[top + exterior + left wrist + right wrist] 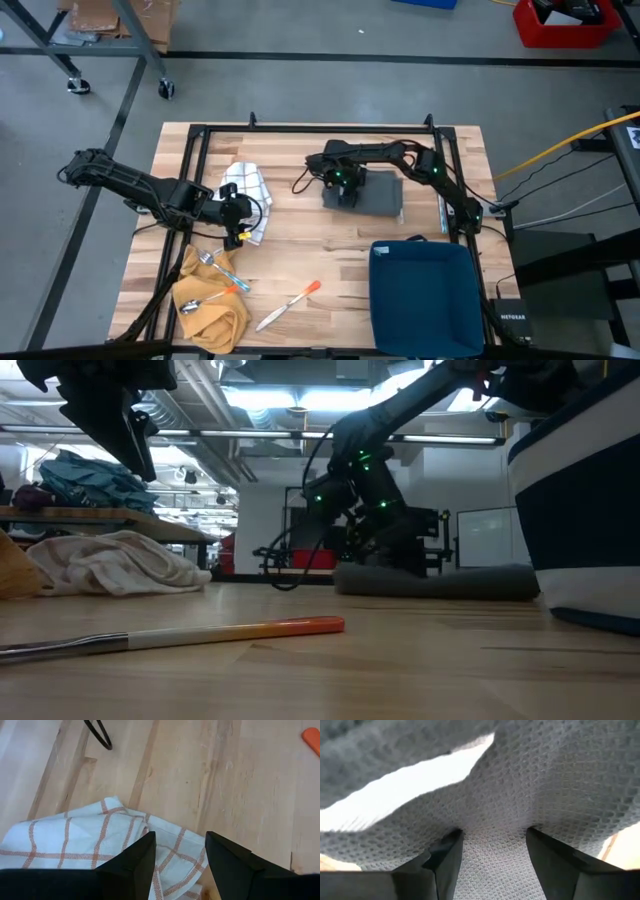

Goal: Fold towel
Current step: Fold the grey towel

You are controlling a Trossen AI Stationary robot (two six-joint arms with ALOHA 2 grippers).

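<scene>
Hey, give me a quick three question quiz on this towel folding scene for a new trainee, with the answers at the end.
1. True or false: the right gripper is over the grey towel.
2. Which cloth lies under the left gripper: A yellow cloth, B checked towel, C grey towel?
3. Fill in: the spoon rests on the ____ cloth.

Key: 1 true; 2 B; 3 yellow.

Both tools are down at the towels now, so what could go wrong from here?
Right tool is open and pressed into the grey towel; closing may pinch several layers and bunch the fold. Left tool hangs open over the checked towel near the yellow cloth with cutlery; dragging that way could snag it.
</scene>
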